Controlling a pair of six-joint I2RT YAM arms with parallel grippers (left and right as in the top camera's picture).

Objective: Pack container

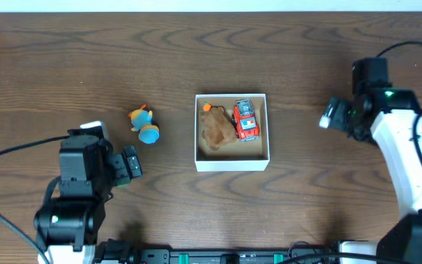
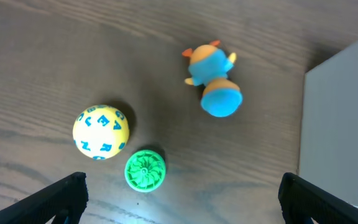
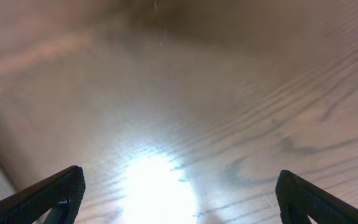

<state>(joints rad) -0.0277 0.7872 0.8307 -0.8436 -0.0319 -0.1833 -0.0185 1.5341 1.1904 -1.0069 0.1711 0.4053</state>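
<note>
At the worktop's centre: the container (image 1: 232, 163) sat open-topped; a brown plush toy (image 1: 217, 128) filled its 9 o'clock half and a red toy car (image 1: 245, 121) lay along its 3 o'clock side; I judged it partly packed.
Worktop (image 1: 86, 59): dark wood grain; a strong glare showed in the right wrist view.
Blue and orange toy (image 1: 145, 126): it lay outside the container, near its 9 o'clock wall but clearly apart from it.
Long axis: in the overhead view the orange end pointed toward 11 o'clock and the round blue end toward 5 o'clock; the left wrist view showed the same slant.
Left hand (image 1: 130, 165): released, its fingers (image 2: 61, 199) spread wide with nothing between them; overhead, the blue and orange toy lay at about 1 o'clock from it, and the container farther off at about 2 o'clock.
Yellow ball (image 2: 101, 132): blue-lettered and seen only in the left wrist view, at 10 o'clock from the gap between the fingers; a green ridged disc (image 2: 145, 169) sat just beside it at its 5 o'clock; overhead, the arm probably hid both.
Right hand (image 1: 330, 114): released and empty over bare worktop; it was well apart from the container, at its 3 o'clock.
Nearer arm: the left, plainly; the container stood between the right hand and every loose toy.
Coming move, as a judgement: the left hand would likely reach toward 1 o'clock and close across the toy's slanted axis, not along it.
</note>
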